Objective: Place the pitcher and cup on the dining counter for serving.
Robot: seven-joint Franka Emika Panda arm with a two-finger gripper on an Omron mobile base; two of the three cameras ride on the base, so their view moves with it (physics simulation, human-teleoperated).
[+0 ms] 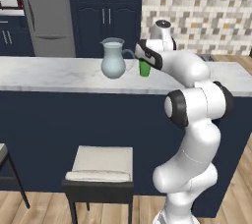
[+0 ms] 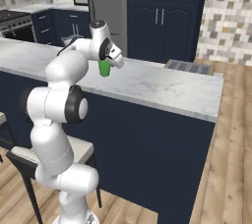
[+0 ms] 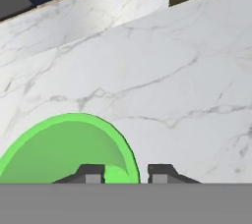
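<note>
Beside the pitcher (image 1: pixel 112 59) on the dining counter (image 1: pixel 49 73), the cup (image 3: pixel 69 149) stands upright; gripper (image 3: pixel 127 174) fingertips straddle its rim (slightly parted, no squeeze visible).

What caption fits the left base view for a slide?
Gripper at the green cup beside the blue glass pitcher on the marble dining counter.

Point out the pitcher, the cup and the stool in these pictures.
pitcher (image 1: pixel 113 63), left base view, on its round belly.
cup (image 1: pixel 144 69), left base view, on its green side below the gripper.
stool (image 1: pixel 102 164), left base view, on its pale seat cushion.
</note>
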